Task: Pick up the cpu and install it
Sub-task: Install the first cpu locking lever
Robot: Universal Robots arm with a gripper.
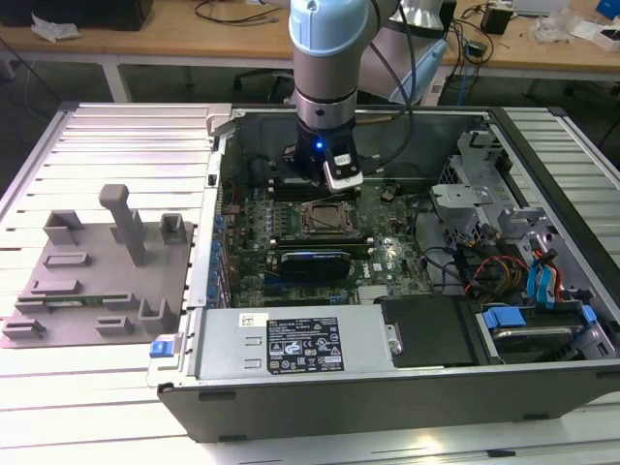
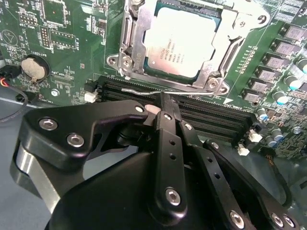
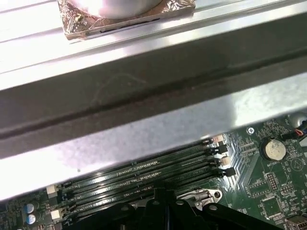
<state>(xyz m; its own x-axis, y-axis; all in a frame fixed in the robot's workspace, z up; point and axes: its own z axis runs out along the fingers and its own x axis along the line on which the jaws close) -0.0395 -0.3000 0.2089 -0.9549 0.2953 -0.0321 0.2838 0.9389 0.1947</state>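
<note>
The cpu (image 2: pixel 184 40), a pale silver square chip, lies flat in the motherboard socket, ringed by the metal socket frame (image 2: pixel 128 45). In the exterior view the cpu (image 1: pixel 324 220) sits mid-board inside the open computer case, just in front of the arm's wrist (image 1: pixel 325 160). My gripper (image 2: pixel 164 99) hangs over the black memory slots (image 2: pixel 201 112) beside the socket, a short way off the chip. Its black fingertips meet with nothing between them. In the first wrist view the gripper (image 3: pixel 160 194) points at the same memory slots (image 3: pixel 144 175).
The case's grey metal wall (image 3: pixel 144 96) runs close behind the memory slots. A coin battery (image 2: pixel 34 68) sits on the green board. A black expansion card (image 1: pixel 312 263) and the power supply (image 1: pixel 291 344) lie nearer the case front. A grey fixture plate (image 1: pixel 97 281) with posts lies outside, at the exterior view's left.
</note>
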